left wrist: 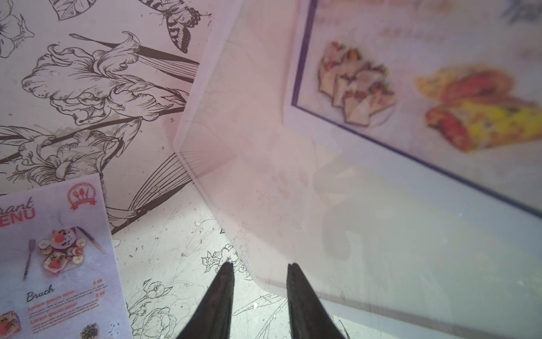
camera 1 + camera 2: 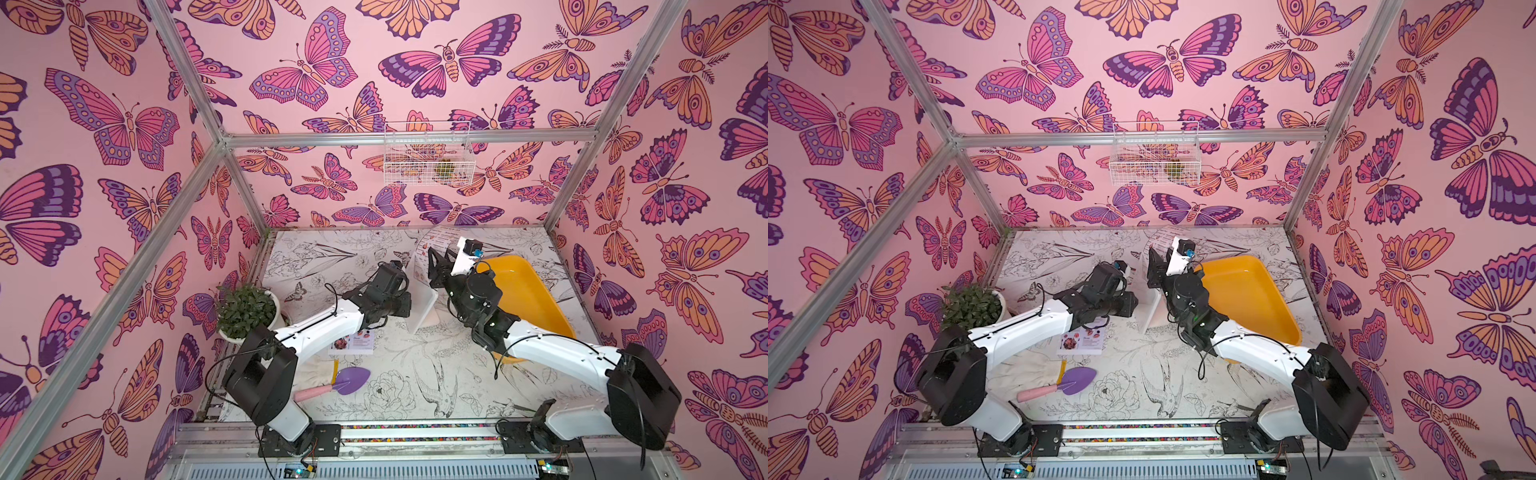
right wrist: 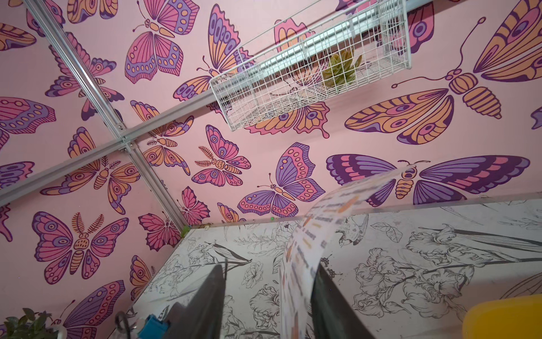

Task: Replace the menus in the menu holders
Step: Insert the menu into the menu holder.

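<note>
Print on the curled menu (image 3: pixel 299 264) is too blurred for me to read, and the flat menu (image 2: pixel 353 343) lies partly hidden under my left arm (image 2: pixel 320 322), its heading cut off in the left wrist view.

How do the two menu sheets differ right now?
The pink menu lies flat on the table; the white menu curls upward from the holder. The pink one is untouched; the white one runs between the right gripper's fingers. Both show food photos.

The bench (image 2: pixel 399 361) is overlooked from high in both top views; wrist views are aimed closely: left downward, right at the back wall (image 3: pixel 258 141).
</note>
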`<state>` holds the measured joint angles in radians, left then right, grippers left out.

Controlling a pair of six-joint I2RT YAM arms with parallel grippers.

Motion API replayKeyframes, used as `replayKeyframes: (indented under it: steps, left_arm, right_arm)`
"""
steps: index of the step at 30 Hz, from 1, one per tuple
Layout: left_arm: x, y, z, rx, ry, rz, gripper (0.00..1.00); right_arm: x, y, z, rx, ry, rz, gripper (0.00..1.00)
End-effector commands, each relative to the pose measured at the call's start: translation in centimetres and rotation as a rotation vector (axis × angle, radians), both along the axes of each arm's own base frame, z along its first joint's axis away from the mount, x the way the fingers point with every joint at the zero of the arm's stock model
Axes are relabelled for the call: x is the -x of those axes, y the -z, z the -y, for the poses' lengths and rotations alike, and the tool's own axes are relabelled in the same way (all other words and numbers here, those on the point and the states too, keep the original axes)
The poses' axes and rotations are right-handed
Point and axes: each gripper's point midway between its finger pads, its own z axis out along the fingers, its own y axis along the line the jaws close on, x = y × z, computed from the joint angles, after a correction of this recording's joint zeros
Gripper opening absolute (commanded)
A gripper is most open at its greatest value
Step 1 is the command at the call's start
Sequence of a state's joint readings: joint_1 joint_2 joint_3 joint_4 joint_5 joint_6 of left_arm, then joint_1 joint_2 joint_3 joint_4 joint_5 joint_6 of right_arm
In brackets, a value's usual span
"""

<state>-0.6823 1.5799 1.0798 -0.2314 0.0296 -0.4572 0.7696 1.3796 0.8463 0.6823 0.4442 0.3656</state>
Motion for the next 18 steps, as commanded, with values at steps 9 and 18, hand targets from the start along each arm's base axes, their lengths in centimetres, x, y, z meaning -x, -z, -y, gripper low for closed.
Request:
replayKeyframes:
  steps: [9,18]
  left_arm:
    - [-0.3,-0.3,-0.5,-0.009,-0.007,0.024,0.34]
    - [-0.4,-0.2,-0.5,-0.011,-0.007,0.023,0.33]
  right_arm:
    - [-1.4,-0.6,2.0,-0.078,-0.097,-0.222,0.62]
    - [-2.3,0.2,1.7,-0.108,-0.159,-0.293,0.38]
